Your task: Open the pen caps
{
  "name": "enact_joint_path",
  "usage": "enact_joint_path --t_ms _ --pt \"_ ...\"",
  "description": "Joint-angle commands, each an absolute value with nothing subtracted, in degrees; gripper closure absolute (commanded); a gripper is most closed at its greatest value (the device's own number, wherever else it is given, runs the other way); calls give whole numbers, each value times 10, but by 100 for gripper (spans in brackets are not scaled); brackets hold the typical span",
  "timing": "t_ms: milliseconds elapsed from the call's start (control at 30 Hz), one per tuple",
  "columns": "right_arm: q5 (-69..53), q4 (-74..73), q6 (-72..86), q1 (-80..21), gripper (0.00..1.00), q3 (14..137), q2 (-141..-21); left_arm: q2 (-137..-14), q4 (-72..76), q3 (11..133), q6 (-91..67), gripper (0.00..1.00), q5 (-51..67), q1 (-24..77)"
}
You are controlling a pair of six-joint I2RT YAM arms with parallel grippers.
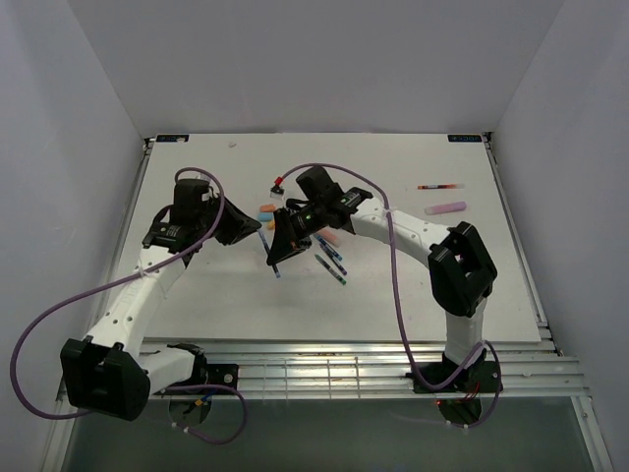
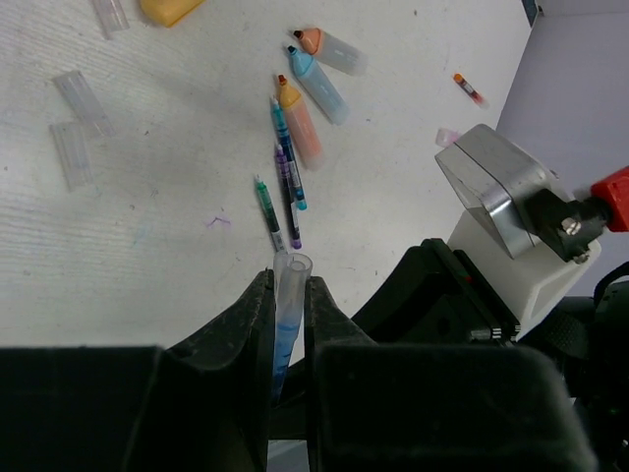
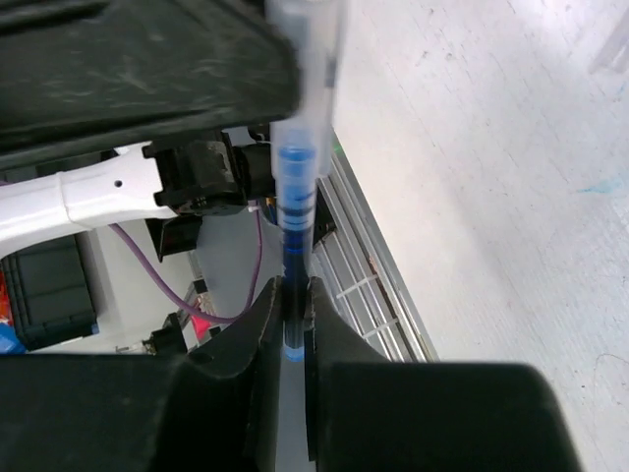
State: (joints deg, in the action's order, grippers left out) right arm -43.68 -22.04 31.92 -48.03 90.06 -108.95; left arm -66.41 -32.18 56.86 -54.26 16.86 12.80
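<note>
1. The left gripper (image 2: 290,283) is clamped tight on a clear pen cap (image 2: 294,267). The cap's open-looking end pokes out just past the fingertips.
2. The right gripper (image 3: 293,300) is closed on the barrel of the same blue pen (image 3: 297,192). Its jaws pinch the barrel with no gap showing.
3. The pen spans the two grippers above the table (image 1: 393,285), near its middle. In the overhead view the right gripper sits at about 4 o'clock of the left one.
4. In the right wrist view the cap runs from 12 o'clock down to the blue barrel. Whether it has started to slide off is hard to tell, since the join is blurred.
5. In the left wrist view three thin pens (image 2: 287,172) lie on the table at 12 o'clock of the held cap. Three highlighters (image 2: 316,84) lie beyond them.
6. Loose clear caps (image 2: 77,98) rest at about 10 o'clock, well apart from the pens. An orange cap (image 2: 167,8) lies at the top edge.
7. Overhead, a pink highlighter (image 1: 444,208) lies at 3 o'clock of the grippers, well apart.
</note>
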Motion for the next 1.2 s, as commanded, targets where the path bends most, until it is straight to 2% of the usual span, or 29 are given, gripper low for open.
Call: enact_joint_path --t_ms 0,367,533,633,867,900,1167 --pt "-454 -205 324 -493 92 883 -1078 -651 -317 584 -563 100 132 132" --pt "-471 -218 323 -512 92 720 -975 -709 -294 625 -552 100 27 128" --pt "-446 -243 294 -517 92 694 -946 -742 -283 642 -529 100 16 109" --pt "-397 -277 256 -509 92 713 -954 -755 -284 644 -512 100 31 108" --pt "-141 -464 100 -487 92 830 -1056 -740 -310 570 -501 100 85 108" --pt "-95 -470 90 -483 92 838 -1081 -737 -311 557 -508 100 98 109" --pt "26 -475 40 -470 92 869 -1154 -740 -302 475 -527 100 116 109"
